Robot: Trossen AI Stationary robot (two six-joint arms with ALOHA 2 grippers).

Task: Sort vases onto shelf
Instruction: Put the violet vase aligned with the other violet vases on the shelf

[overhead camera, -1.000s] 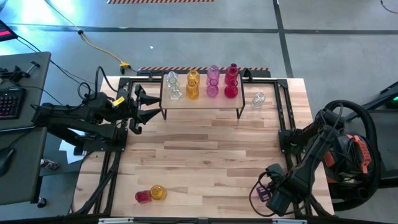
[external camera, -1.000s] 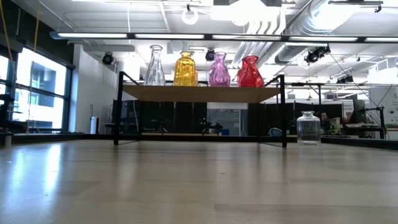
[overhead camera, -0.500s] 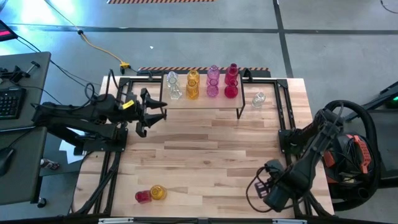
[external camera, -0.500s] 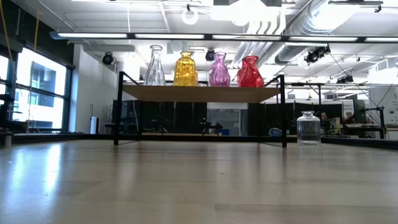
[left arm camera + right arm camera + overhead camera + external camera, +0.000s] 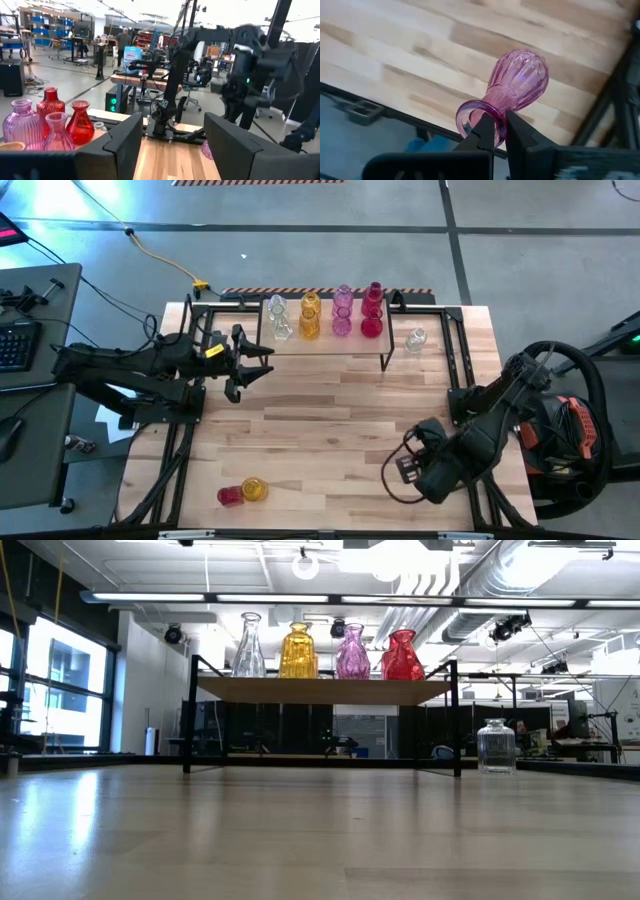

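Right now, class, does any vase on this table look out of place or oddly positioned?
Yes. Two small glass vases, one red and one amber-yellow, sit near the table's front edge, far from the shelf. A clear glass vase stands on the tabletop beside the shelf, not on it.

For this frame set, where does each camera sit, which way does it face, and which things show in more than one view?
High view: overhead, looking straight down on the wooden plank table; both arms show, with the left end effector beside the low wooden-topped shelf.
Low view: table height, level toward the shelf; no arm shows.
Left wrist: past its own open fingers, across at the right arm.
Right wrist: down onto planks; right end effector pinches the pink ribbed glass vase by its rim.
Shared: the shelf row's red glass vase.
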